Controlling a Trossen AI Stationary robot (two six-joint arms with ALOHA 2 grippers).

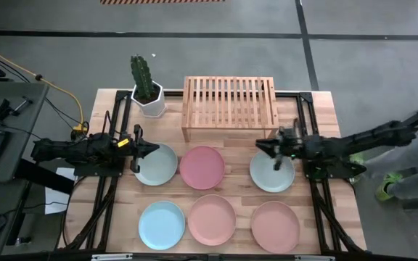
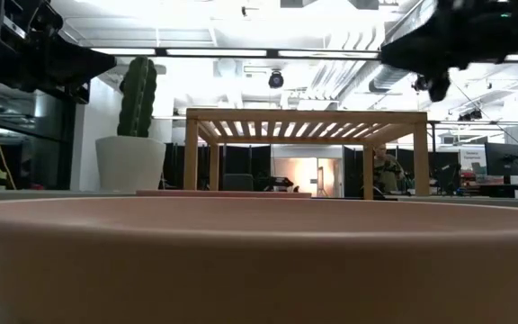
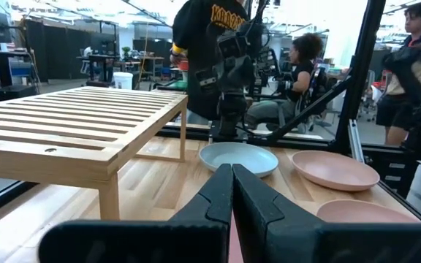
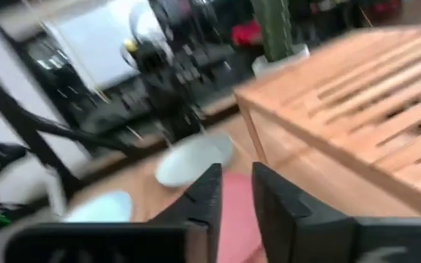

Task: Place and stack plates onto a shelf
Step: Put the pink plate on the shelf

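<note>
Wooden table carries everything, largest first: the slatted shelf stands at the far edge with its top bare, so no plate has been stacked yet. Six plates lie flat in two rows in front of it, apart from one another, which leaves each rim free for a pick. The far row holds a mint plate, a pink plate and a second mint plate; the near row holds a blue plate and two pink ones.

Right gripper moves quickly over the far edge of the second mint plate, jaws a narrow gap apart and holding nothing, probably on its way to the pink plate in the far row. Left gripper waits at the first mint plate's edge, jaws pressed together and empty.
</note>
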